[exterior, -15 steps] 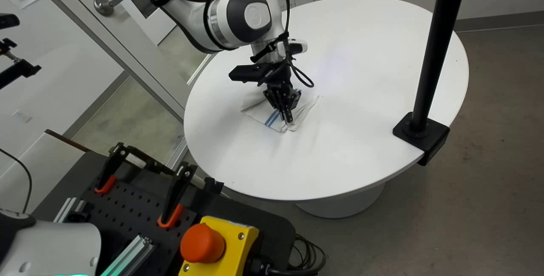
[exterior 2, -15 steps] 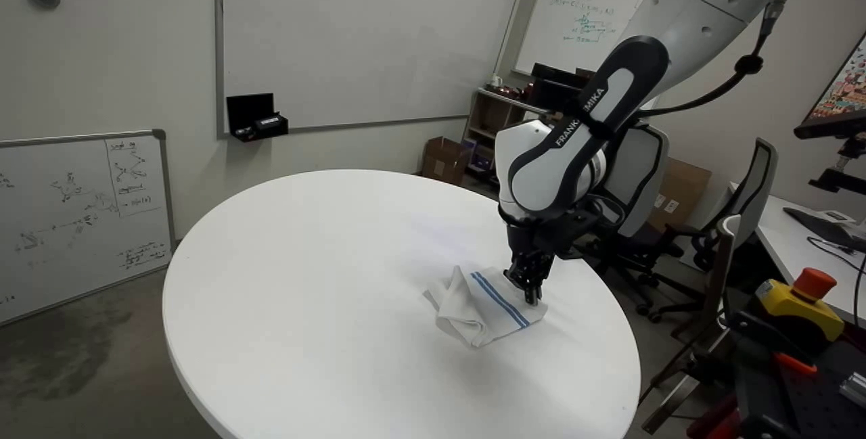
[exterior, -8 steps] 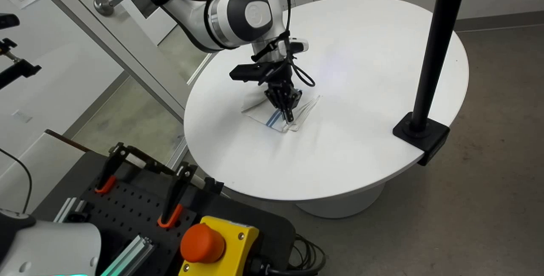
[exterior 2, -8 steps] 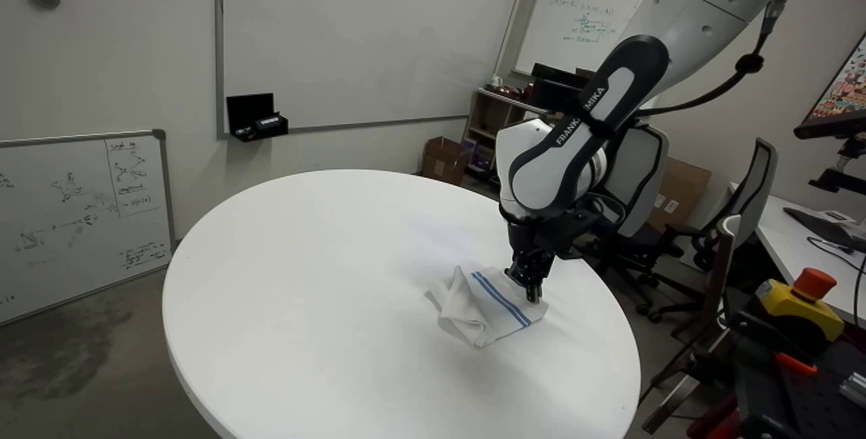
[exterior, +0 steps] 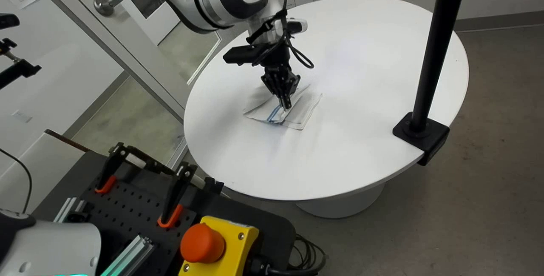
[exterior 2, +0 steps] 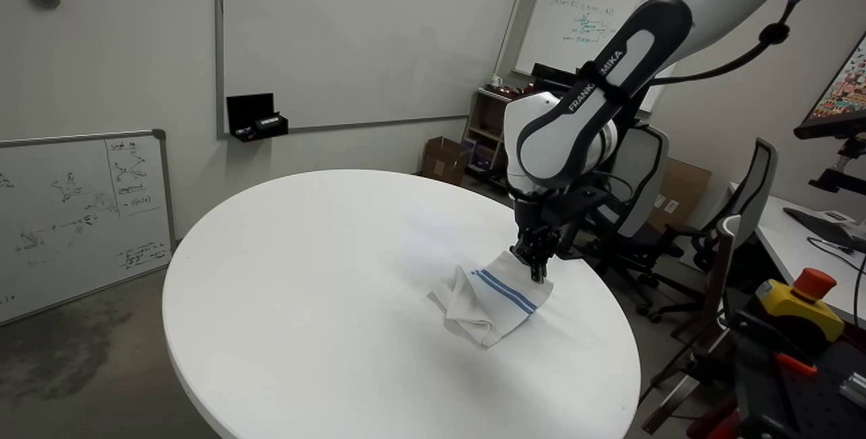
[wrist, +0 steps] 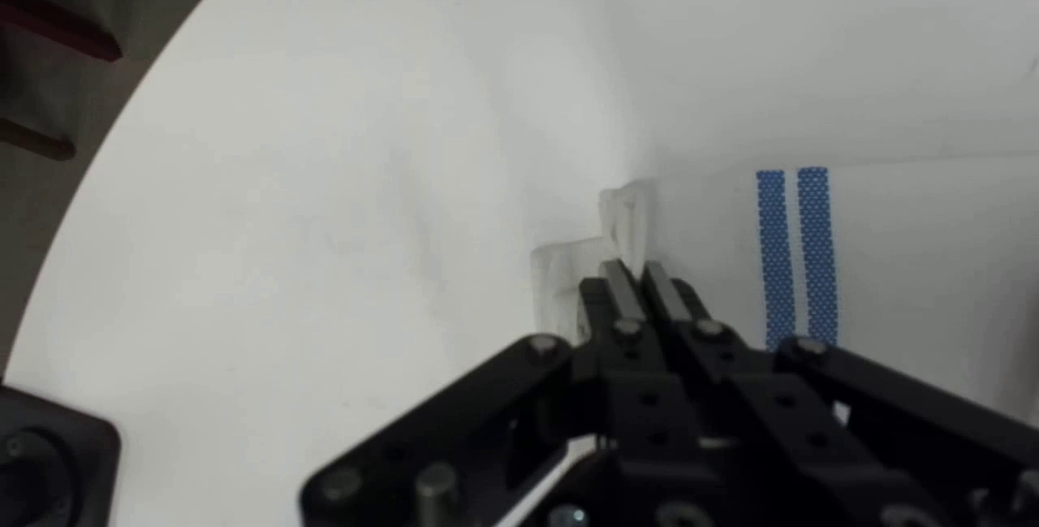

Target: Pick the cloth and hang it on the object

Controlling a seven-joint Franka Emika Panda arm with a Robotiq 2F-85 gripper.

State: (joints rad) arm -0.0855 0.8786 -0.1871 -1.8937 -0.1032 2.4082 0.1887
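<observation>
The cloth (exterior: 302, 112) is white with blue stripes and lies folded and crumpled on the round white table (exterior: 365, 89). It also shows in an exterior view (exterior 2: 490, 307) and in the wrist view (wrist: 714, 243). My gripper (wrist: 635, 271) is shut on a pinched fold near the cloth's edge, beyond the blue stripes. In both exterior views the gripper (exterior: 286, 105) (exterior 2: 538, 275) holds that edge slightly raised, while the rest of the cloth rests on the table. The cloth hangs on no object yet; a black upright pole (exterior: 440, 46) stands at the table's edge.
The pole's black clamp base (exterior: 420, 135) grips the table rim; a similar black base (wrist: 53, 462) shows in the wrist view. A dark cart with clamps and a yellow box with a red button (exterior: 203, 243) stands beside the table. Chairs (exterior 2: 639, 175) stand behind the arm.
The arm and gripper have moved up and slightly back. The pinched edge of the cloth has risen with the gripper, and the cloth's folds have shifted a little.
</observation>
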